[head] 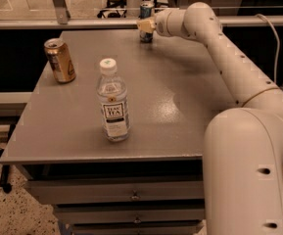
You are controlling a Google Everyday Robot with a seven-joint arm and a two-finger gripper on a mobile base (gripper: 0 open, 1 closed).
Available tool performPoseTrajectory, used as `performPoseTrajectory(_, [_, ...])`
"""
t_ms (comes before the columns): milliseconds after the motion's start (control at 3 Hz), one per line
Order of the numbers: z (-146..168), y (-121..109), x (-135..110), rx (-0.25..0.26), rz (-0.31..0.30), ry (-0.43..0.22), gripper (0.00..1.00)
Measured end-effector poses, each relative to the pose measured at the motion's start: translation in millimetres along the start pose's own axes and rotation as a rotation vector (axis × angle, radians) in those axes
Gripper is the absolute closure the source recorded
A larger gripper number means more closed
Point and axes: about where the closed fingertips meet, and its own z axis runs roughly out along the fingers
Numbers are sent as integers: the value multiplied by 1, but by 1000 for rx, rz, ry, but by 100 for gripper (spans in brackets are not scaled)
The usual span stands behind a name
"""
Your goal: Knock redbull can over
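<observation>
Two cans and one bottle stand on the table. We count one gold can and one redbull can, upright at the far edge, long axis vertical, top up. One gripper overlaps its front; we cannot tell whether it is spread or closed.

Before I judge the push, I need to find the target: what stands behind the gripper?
The redbull can stands upright behind the gripper, at the far edge of the table. Its top and base show; the gripper covers its middle.
</observation>
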Motion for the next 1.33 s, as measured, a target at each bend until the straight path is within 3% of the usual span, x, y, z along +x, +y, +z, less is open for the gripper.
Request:
performPoseTrajectory(333, [-19, 4, -7, -14, -13, -5, 88])
performPoseTrajectory(667, [-55, 16, -25, -63, -63, -8, 100])
performPoseTrajectory(1000, [-103, 36, -33, -149, -169, 35, 100])
performPoseTrajectory(1333, [-143, 46, -25, -241, -271, 99, 100])
